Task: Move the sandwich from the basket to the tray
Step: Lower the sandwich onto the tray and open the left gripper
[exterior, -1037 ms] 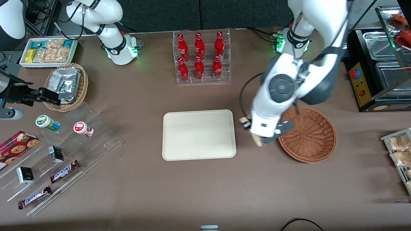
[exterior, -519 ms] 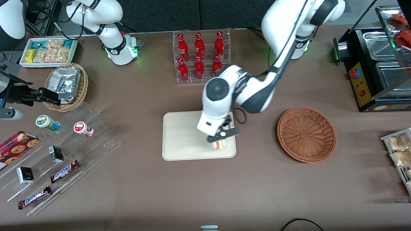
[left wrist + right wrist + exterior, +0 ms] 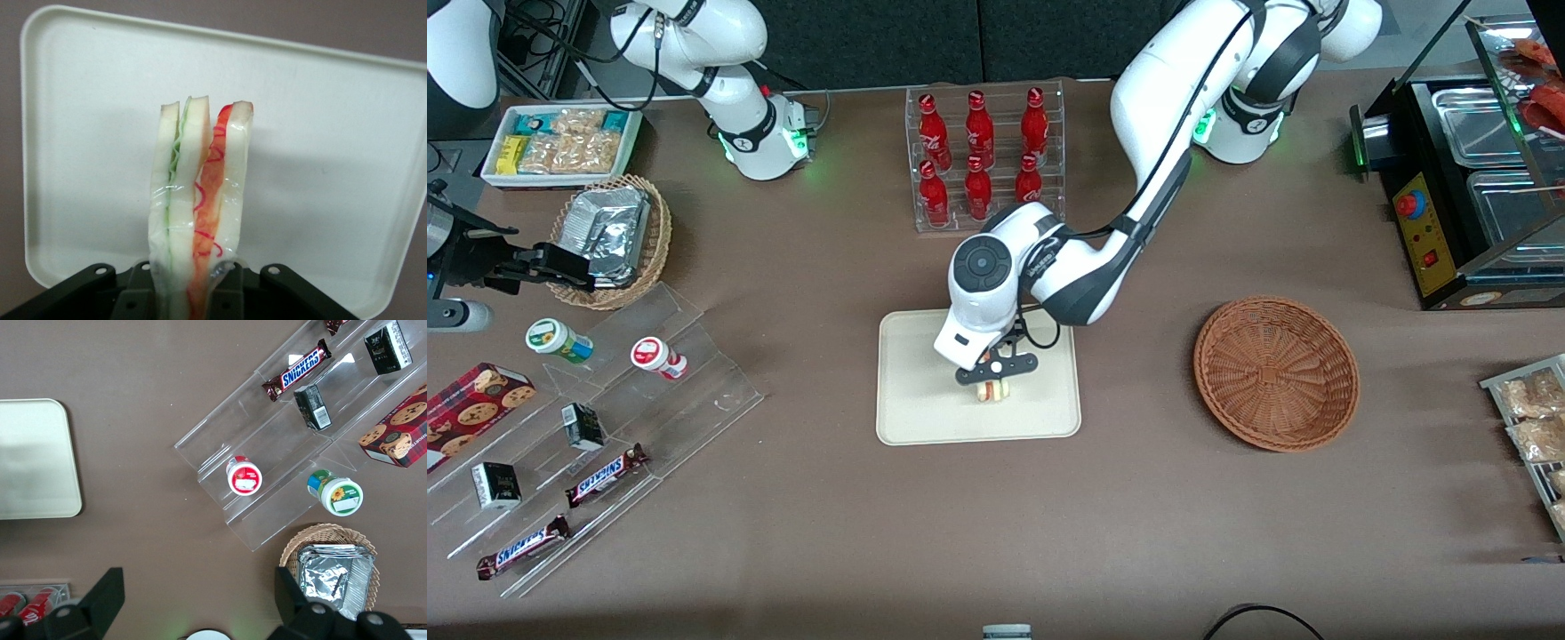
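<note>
- A white box of snack packets [image 3: 560,145] sat well away from the tray [image 3: 925,400], toward the parked arm's end of the table [image 3: 827,533].
- A tan basket of foil packs [image 3: 612,238] sat nearer to the front camera than the white box, also far from the tray.
- A clear plastic step stand [image 3: 631,391] lay between the tan basket and the front camera. It held two small round tubs [image 3: 559,340], two small dark boxes [image 3: 583,427] and two Snickers bars [image 3: 605,474].
- A red box of cookies [image 3: 471,409] lay beside the stand, even farther from the tray.
- The tray was flat and cream in color, in the middle of the table.
- A clear rack of six red bottles [image 3: 983,160] stood farther from the front camera than the tray.
- The gripper [image 3: 993,378] [image 3: 200,293] hung over the tray, near its middle.
- Its fingers were pressed tight on the sandwich [image 3: 992,390] [image 3: 200,207], one on each side.
- The sandwich stood on its edge in the gripper, just above the tray. Its white bread, green layer and orange-red layer showed in the left wrist view.
- I could not tell if the sandwich touched the tray.
- The basket [image 3: 1276,373] was round, reddish-brown and woven. It sat well apart from the tray, toward the working arm's end of the table, and nothing showed inside it.
</note>
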You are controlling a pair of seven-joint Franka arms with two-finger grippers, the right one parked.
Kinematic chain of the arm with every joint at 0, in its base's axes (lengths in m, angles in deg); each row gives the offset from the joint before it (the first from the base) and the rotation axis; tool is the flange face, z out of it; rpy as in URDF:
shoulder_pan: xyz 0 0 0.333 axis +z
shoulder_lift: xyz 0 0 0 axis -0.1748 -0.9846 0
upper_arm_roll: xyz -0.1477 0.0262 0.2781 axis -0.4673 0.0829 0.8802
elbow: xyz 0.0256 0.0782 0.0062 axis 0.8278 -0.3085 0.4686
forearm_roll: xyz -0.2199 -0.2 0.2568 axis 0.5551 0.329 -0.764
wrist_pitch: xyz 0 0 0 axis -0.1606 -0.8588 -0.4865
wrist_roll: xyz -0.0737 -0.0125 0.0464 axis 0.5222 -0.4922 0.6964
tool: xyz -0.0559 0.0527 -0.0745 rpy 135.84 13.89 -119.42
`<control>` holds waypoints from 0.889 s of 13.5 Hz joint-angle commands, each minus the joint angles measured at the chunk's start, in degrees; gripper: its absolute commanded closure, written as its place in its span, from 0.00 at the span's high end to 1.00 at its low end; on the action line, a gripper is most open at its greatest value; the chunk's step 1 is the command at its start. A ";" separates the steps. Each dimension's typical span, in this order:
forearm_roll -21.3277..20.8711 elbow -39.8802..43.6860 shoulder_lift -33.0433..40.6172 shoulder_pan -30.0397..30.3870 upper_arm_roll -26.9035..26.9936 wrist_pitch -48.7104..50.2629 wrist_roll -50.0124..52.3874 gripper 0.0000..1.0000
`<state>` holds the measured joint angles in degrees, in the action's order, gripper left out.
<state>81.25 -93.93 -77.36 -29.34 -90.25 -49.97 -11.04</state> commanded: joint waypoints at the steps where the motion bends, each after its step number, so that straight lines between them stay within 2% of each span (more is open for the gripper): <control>1: -0.97 2.59 -2.30 -1.45 -0.18 1.44 -3.34 0.12; 4: -1.94 2.51 -3.88 -1.90 0.00 1.09 -4.05 0.13; 6: -1.94 2.68 -5.11 -1.99 0.00 0.47 -3.96 0.18; 7: -1.94 2.68 -5.20 -1.99 0.00 0.47 -3.96 0.33; 8: -1.86 2.60 -5.20 -1.90 0.00 0.56 -3.96 0.57; 9: -1.86 2.60 -4.85 -1.90 0.00 0.91 -3.87 0.67; 10: -2.03 2.60 -4.41 -2.16 0.09 1.17 -3.35 0.82; 11: -2.12 2.60 -3.45 -2.17 0.09 1.52 -3.17 0.88; 12: -2.21 2.51 -2.14 -1.90 0.17 1.61 -3.25 0.98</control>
<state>79.96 -92.62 -81.32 -30.93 -90.42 -49.98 -14.56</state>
